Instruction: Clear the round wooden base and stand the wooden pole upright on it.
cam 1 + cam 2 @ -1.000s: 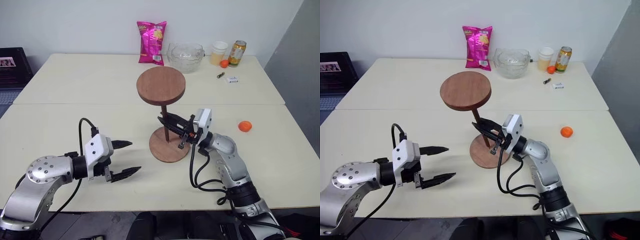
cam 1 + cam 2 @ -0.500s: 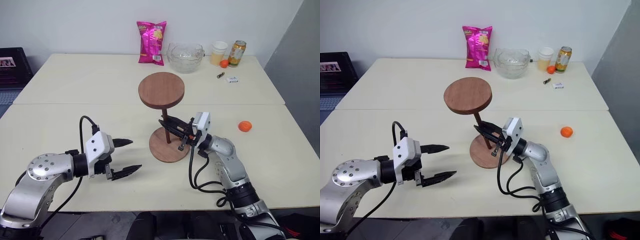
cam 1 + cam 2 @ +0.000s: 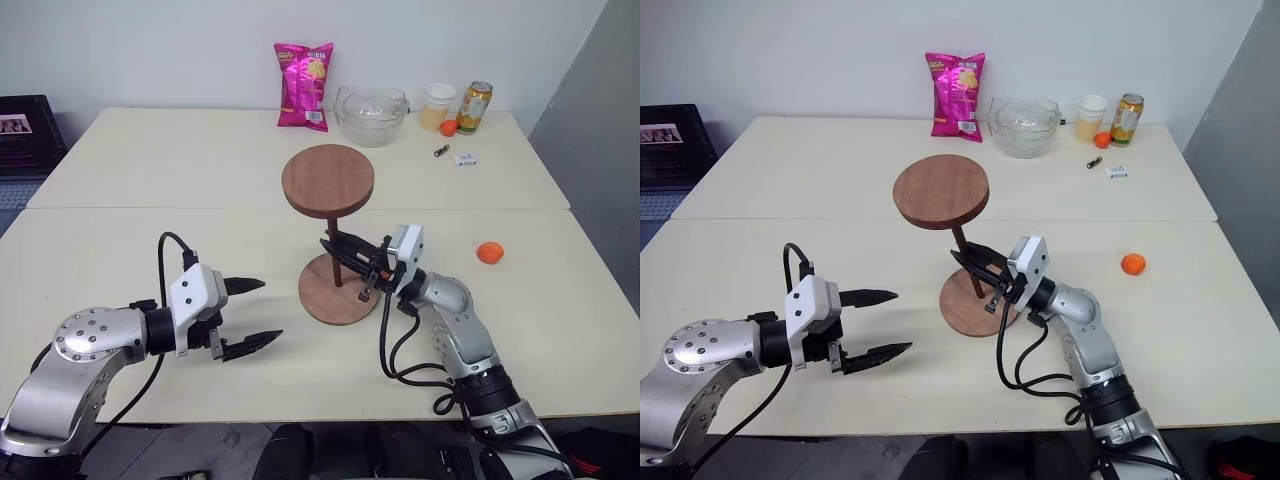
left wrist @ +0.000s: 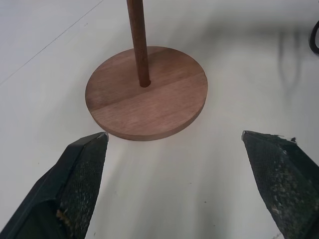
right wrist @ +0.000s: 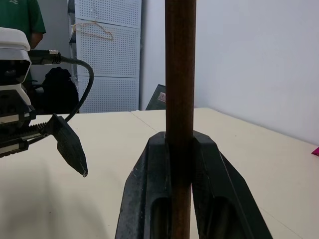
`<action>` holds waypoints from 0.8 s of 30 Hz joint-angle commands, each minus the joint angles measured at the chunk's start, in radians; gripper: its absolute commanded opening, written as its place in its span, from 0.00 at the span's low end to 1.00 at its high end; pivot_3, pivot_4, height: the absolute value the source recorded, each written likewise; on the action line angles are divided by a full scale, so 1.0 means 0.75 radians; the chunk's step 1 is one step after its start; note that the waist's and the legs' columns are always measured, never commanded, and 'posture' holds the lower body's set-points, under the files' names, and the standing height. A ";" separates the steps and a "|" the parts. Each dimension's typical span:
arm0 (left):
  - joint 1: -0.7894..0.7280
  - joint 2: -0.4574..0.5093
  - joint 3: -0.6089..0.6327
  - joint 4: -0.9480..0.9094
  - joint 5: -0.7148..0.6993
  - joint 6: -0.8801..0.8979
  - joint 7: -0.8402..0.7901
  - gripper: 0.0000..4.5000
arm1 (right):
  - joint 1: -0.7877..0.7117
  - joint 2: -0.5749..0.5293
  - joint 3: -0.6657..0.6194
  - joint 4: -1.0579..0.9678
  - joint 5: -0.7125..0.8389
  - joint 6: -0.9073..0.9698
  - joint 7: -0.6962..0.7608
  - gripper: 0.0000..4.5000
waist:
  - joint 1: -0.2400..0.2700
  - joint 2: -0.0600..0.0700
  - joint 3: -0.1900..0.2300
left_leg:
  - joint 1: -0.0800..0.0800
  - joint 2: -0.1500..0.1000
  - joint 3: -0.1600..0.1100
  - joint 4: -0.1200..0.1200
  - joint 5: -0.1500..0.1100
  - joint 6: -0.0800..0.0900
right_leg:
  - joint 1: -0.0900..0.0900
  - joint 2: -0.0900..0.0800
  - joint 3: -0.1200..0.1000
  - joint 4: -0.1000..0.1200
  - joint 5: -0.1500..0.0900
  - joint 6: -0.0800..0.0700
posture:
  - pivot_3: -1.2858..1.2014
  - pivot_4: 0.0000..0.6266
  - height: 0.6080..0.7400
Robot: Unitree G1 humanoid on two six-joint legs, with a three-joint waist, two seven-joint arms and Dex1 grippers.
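Note:
The round wooden base (image 3: 318, 303) lies flat on the near table, with nothing on it but the pole. The wooden pole (image 3: 333, 238) stands in the base's centre hole (image 4: 144, 83), and its round disc head (image 3: 328, 180) is up top and nearly level. My right gripper (image 3: 335, 252) reaches in from the right and is shut on the rod (image 5: 179, 74) about midway up, well above the base. My left gripper (image 3: 270, 310) hovers to the left of the base, open and holding nothing, its fingertips (image 4: 82, 169) pointing at the base (image 4: 149, 104).
At the far table edge stand a pink chip bag (image 3: 303, 85), a glass bowl (image 3: 371, 115), a cup (image 3: 437, 106), a can (image 3: 473, 107) and small items (image 3: 463, 158). An orange (image 3: 488, 252) lies right of my right arm. A person (image 5: 20, 20) stands in the background.
The pole's disc head has shifted slightly right and down, and the rod now stands straighter in the base. The left gripper has stayed put.

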 commanded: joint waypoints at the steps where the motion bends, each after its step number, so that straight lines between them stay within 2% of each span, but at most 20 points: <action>1: 0.004 0.007 0.003 -0.017 0.002 -0.027 -0.004 1.00 | 0.003 -0.014 -0.011 -0.005 -0.006 0.007 0.006 0.04 | 0.000 0.000 0.000 | 0.000 0.000 0.000 0.000 0.000 0.000 | 0.000 0.000 0.000 0.000 0.000 0.000 | 0.52 0.24 1.00; 24: 0.013 -0.002 -0.003 0.023 0.033 -0.072 -0.013 1.00 | 0.016 -0.039 0.052 -0.071 -0.068 0.049 0.000 0.04 | 0.001 0.000 0.000 | 0.000 0.000 0.000 0.000 0.000 0.000 | 0.000 0.000 0.000 0.000 0.000 0.000 | 0.52 0.24 1.00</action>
